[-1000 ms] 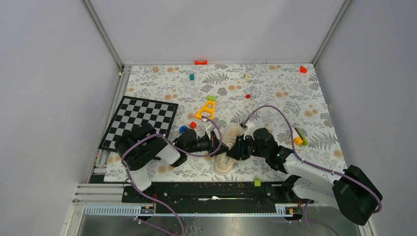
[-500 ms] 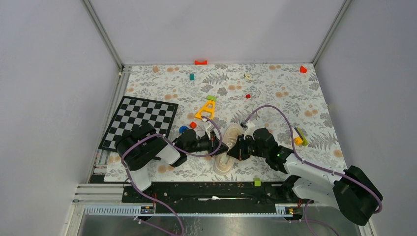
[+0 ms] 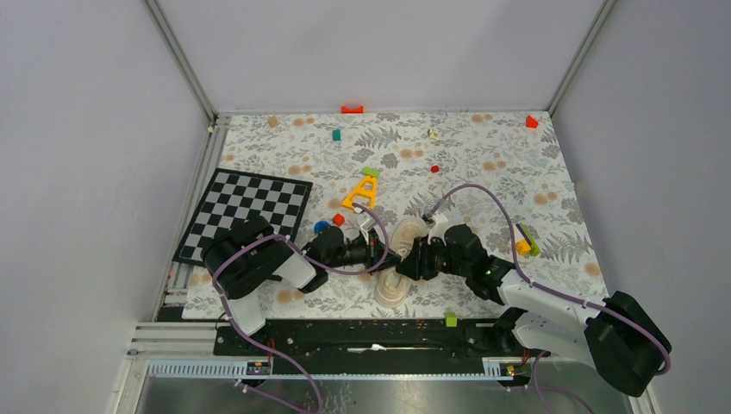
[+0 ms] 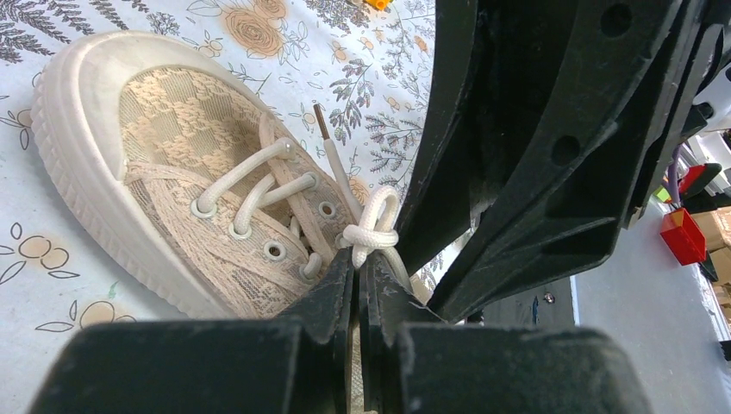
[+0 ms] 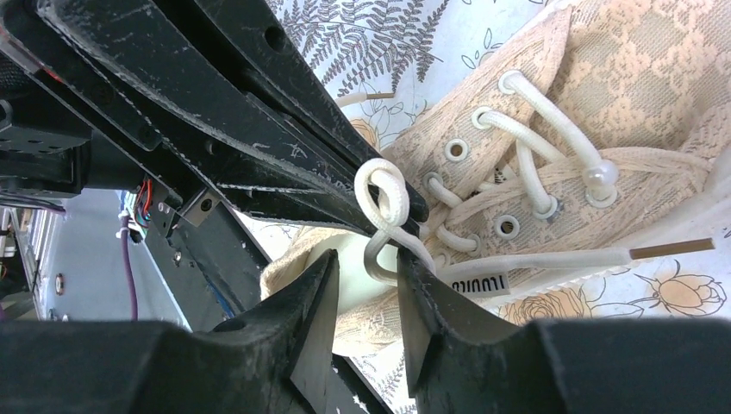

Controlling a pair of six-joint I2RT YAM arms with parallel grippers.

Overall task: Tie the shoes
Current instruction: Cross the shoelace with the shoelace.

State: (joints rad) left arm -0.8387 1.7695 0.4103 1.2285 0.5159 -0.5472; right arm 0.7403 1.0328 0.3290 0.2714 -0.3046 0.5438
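Note:
The cream-beige shoe point(image 3: 392, 289) lies on the floral cloth between my two arms, its pale laces partly threaded. In the left wrist view the shoe point(image 4: 172, 147) fills the left side, and my left gripper point(image 4: 358, 269) is shut on a lace just below a small knotted loop point(image 4: 372, 231). In the right wrist view my right gripper point(image 5: 366, 269) stands open over the shoe's point(image 5: 621, 78) opening, with a curl of lace point(image 5: 379, 259) hanging between its fingers and touching the right one. From above, left gripper point(image 3: 382, 255) and right gripper point(image 3: 407, 259) meet over the shoe's middle.
A chessboard mat point(image 3: 246, 211) lies at the left. A yellow A-shaped piece point(image 3: 362, 191), a blue block point(image 3: 321, 227) and a red block point(image 3: 339, 219) sit just behind the left arm. A yellow-green block point(image 3: 524, 241) is at the right, a green cube point(image 3: 451, 320) at the front edge.
My right gripper has opened slightly wider. The left arm and the shoe have not visibly moved.

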